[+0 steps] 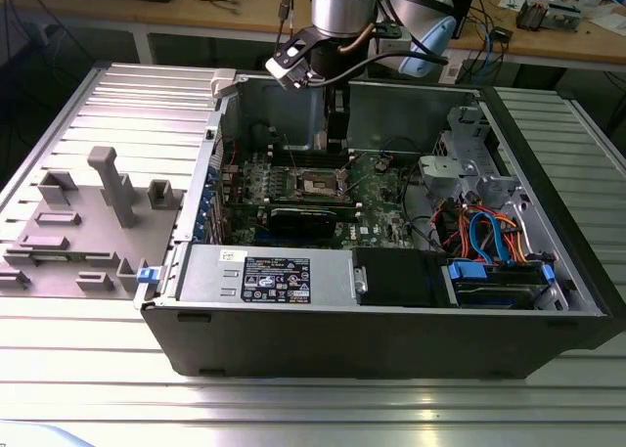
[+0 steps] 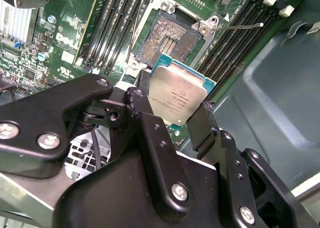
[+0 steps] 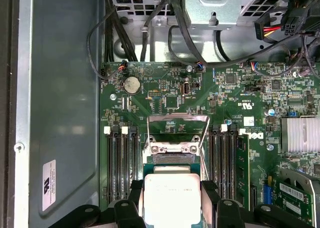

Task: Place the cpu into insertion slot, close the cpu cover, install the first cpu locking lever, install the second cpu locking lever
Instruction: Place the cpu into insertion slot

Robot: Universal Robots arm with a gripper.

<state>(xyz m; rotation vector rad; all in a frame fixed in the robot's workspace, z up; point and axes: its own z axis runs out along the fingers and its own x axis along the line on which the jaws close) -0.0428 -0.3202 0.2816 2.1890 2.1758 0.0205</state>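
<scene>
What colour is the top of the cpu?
The cpu top is dull silver-grey; the second wrist view shows it best.

**Clearances inside the open computer case [image 1: 342, 341].** The insertion slot [image 2: 167, 38] is left uncovered, with free room above it. At one edge it is bounded by the raised cpu cover [image 3: 177, 122], and a thin locking lever [image 2: 242, 25] is swung out alongside. Memory slots [image 3: 122, 163] are ranged on two sides. The room just beside the slot is taken up by the gripper [image 2: 175, 96], clamped on the cpu [image 2: 181, 91]. Farther out, passage is limited by a sheet-metal wall [image 3: 60, 88] and cable bundles [image 3: 117, 28].
</scene>
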